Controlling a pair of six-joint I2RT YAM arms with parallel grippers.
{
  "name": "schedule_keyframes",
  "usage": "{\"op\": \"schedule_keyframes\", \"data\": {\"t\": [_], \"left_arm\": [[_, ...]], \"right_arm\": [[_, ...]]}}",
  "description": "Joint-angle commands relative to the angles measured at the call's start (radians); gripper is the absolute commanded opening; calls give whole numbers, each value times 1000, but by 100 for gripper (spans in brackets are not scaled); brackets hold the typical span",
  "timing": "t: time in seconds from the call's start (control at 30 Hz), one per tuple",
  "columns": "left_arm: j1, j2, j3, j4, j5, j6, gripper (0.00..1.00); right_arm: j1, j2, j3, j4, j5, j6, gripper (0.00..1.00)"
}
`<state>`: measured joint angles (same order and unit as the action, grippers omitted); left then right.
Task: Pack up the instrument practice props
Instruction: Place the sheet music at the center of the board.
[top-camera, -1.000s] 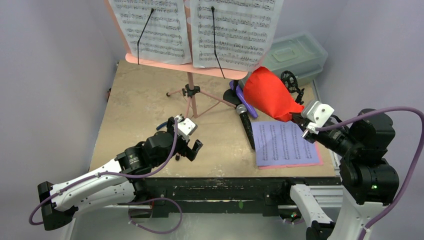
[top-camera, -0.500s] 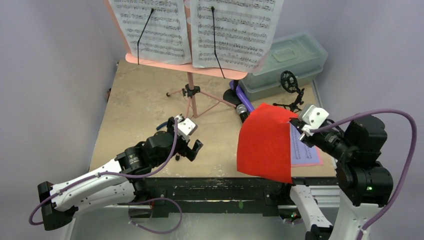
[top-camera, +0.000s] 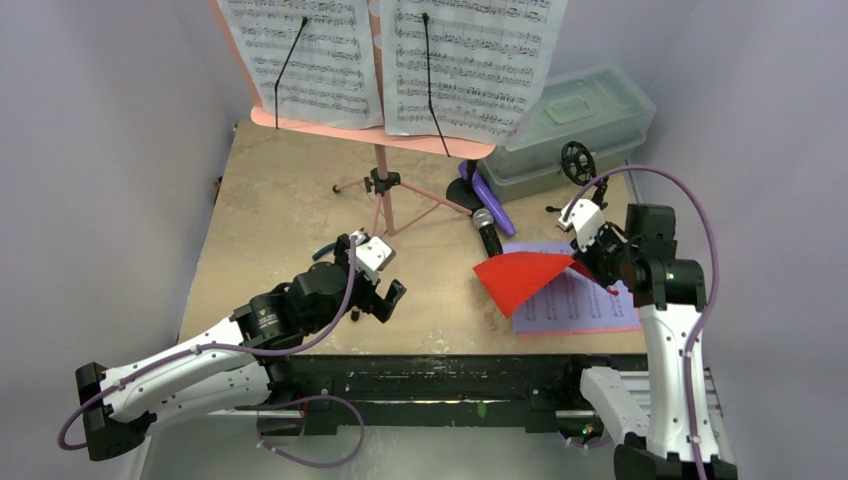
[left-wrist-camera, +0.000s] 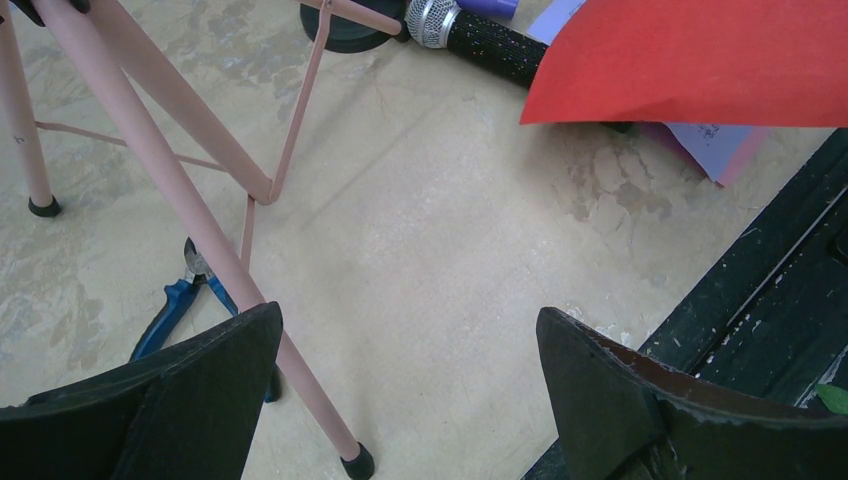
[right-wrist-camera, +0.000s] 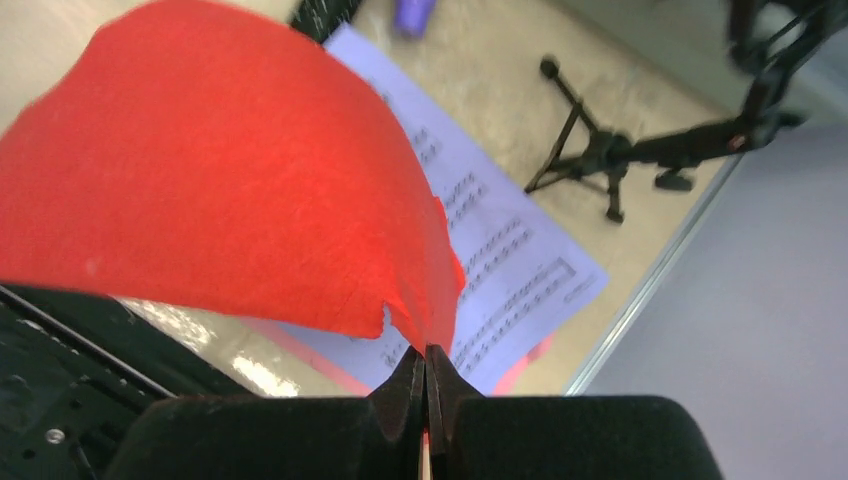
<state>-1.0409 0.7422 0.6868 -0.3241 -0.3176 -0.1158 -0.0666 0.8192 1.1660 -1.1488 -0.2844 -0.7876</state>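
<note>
The right wrist view alone showed the folds where the right gripper (right-wrist-camera: 428, 355) pinched the red sheet (right-wrist-camera: 230, 170), above the lavender sheet (right-wrist-camera: 500, 265), near right. The left wrist view showed the left gripper (left-wrist-camera: 408, 320) gaping beside blue-handled pliers (left-wrist-camera: 175, 305). The table (top-camera: 290, 210) was tan, the walls (top-camera: 100, 150) grey.

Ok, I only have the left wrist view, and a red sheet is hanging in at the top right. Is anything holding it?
Observer: Yes. The right pincer is shut on one corner of the red sheet, which droops above the lavender sheet.
Operator: Is the rack's panel emptied? I only see its legs.
Observer: No. Two white sheets sit on the panel of the pink music rack, each under a black wire arm.
Operator: Any mic support out there?
Observer: One black mic support stands upright at the far right, just in front of the greenish lidded box.
</note>
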Motion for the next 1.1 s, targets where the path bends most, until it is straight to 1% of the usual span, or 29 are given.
{"op": "schedule_keyframes", "data": {"t": [0.0,0.1,0.2,0.43,0.73,0.9,1.07], "left_arm": [[4,1,6,14,11,-4,99],[4,0,7,13,12,-4,99],[4,0,6,13,13,-4,99],[4,2,7,13,17,-3,99],[4,4,8,13,25,-5,99],[4,3,8,14,28,-7,98],[4,5,8,14,31,-9,99]], "right_arm": [[-4,34,-94,97,219,-27,0],[-3,54,-123,136,262,-27,0],[-4,74,-109,129,243,-26,0],[-4,72,1,-11,107,-39,0],[-4,29,124,-223,76,-66,0],[-4,-33,114,-232,102,-74,0],[-4,-53,70,-233,143,-73,0]]}}
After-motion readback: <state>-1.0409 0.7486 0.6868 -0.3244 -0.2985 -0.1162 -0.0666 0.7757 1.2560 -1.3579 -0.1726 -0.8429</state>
